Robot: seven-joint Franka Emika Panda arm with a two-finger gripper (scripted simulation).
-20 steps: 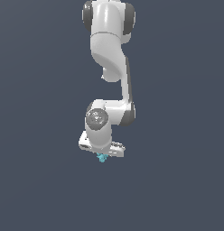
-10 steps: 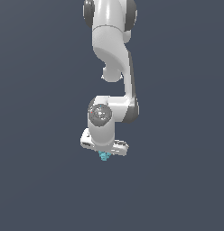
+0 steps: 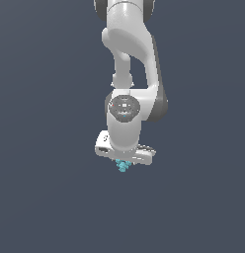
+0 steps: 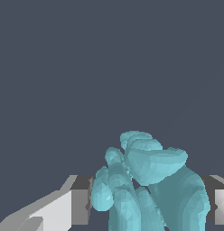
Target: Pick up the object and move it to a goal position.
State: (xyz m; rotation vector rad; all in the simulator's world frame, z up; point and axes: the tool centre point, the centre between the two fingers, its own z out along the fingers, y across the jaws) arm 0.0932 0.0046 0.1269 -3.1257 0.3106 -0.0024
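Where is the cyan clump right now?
In the exterior view, the clump hangs just below the end effector, near the frame's centre; the wrist view shows it between the fingers.

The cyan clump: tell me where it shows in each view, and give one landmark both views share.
Exterior view: the cyan clump is a tiny speck under the white claw, near picture centre.
Wrist view: the clump looms large between the claw's fingers.
Shared landmark: the claw's fingers flanking it.
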